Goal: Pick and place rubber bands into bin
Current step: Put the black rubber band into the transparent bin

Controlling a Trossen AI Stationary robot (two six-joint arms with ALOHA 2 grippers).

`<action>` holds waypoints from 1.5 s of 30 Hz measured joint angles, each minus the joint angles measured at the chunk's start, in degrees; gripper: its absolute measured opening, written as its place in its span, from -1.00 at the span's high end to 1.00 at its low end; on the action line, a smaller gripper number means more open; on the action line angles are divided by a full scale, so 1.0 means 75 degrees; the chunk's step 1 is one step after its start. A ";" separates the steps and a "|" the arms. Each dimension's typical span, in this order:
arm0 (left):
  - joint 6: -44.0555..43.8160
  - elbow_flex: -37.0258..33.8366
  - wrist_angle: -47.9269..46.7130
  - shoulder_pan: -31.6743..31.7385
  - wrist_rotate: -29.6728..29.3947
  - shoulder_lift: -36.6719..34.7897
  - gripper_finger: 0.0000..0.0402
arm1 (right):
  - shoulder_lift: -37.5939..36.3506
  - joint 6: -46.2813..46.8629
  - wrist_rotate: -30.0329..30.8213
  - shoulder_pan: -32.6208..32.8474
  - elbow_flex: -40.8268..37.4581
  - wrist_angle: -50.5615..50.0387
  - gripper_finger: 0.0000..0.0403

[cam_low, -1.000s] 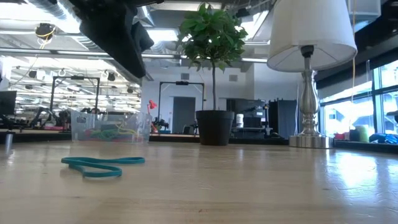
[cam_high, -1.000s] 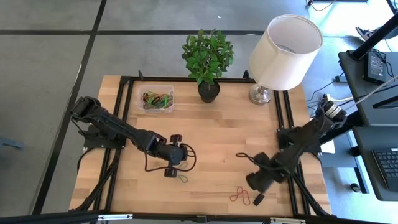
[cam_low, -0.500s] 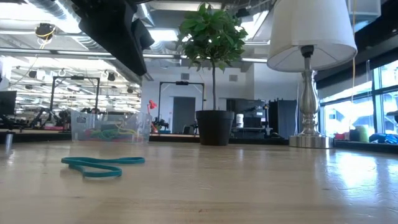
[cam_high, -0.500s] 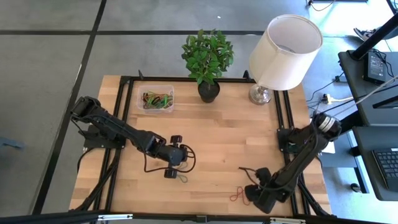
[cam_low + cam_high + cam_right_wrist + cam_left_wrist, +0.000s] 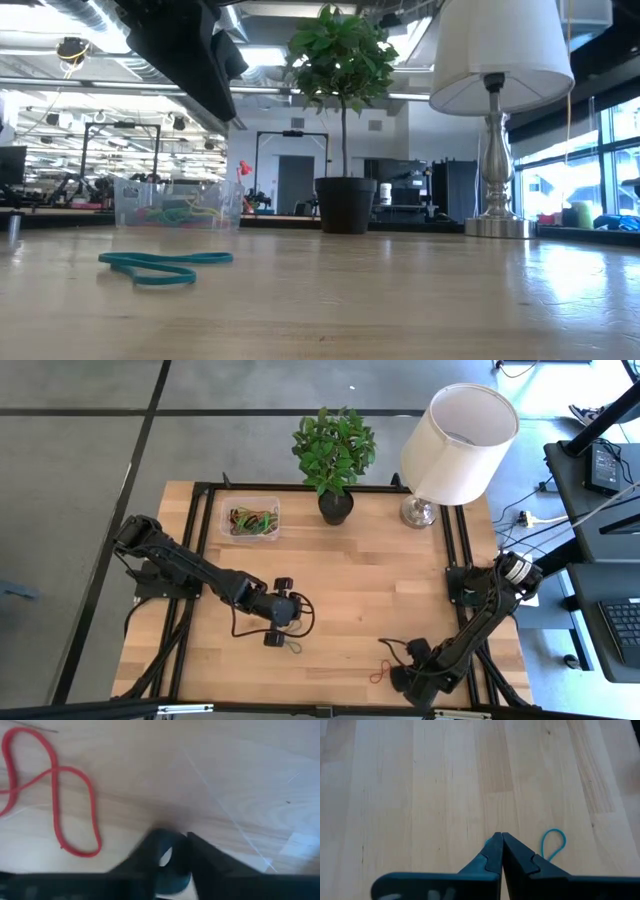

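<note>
Bin (image 5: 250,520) at the desk's (image 5: 380,590) eleven o'clock already holds a tangle of bands; two remain out: a teal band (image 5: 292,647) just beside my pinched-shut, empty left jaws (image 5: 283,622), a red band (image 5: 381,671) at five o'clock. My right jaws (image 5: 408,680) sit low beside it; I cannot tell their gap, and the red band lies free.

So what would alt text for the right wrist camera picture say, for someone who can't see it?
A red rubber band, twisted into a figure-eight, lies on the pale wooden table. The right gripper hangs close over the wood beside it, not touching it.
</note>
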 joint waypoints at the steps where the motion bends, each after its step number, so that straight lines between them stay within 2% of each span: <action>1: 0.0000 0.0000 0.0000 0.0000 -0.0001 0.0000 0.99 | 0.0000 -0.0019 -0.0005 0.0003 0.0000 0.0027 0.56; 4: 0.0000 0.0000 0.0000 0.0000 -0.0002 0.0000 0.99 | 0.0000 -0.0178 -0.0014 0.0003 0.0000 0.0121 0.90; 8: 0.0000 0.0002 0.0023 0.0000 -0.0217 0.0000 0.97 | -0.0042 -0.0351 0.0197 0.0003 0.0000 0.0167 0.93; 13: 0.0001 0.0003 0.0499 0.0000 -0.0994 0.0000 0.97 | -0.0231 -0.0957 0.2095 -0.0169 0.0388 -0.0215 0.97; 17: 0.0004 0.0003 0.1491 0.0021 -0.1451 0.0000 0.91 | -0.0247 -0.2186 0.3482 -0.0537 0.1084 -0.1142 0.96; 22: 0.0603 0.0003 0.3165 0.0108 -0.1368 0.0000 0.66 | -0.0253 -0.3946 0.4765 -0.1220 0.2150 -0.2306 0.98; 25: 0.0923 0.0003 0.4105 0.0108 -0.1178 0.0000 0.46 | -0.0253 -0.5114 0.5235 -0.1638 0.2870 -0.2861 0.97; 31: 0.1112 0.0006 0.5237 0.0103 -0.0805 0.0000 0.12 | -0.0253 -0.7885 0.6176 -0.2313 0.4308 -0.2984 0.98; 38: 0.0419 0.0006 0.5808 0.0102 -0.0919 0.0000 -0.07 | -0.0259 -1.0401 0.6652 -0.2813 0.5637 -0.2610 0.98; 45: 0.0334 0.0009 0.6598 0.0105 -0.1083 0.0000 -0.06 | -0.0253 -1.1483 0.6636 -0.3033 0.5902 -0.2190 0.98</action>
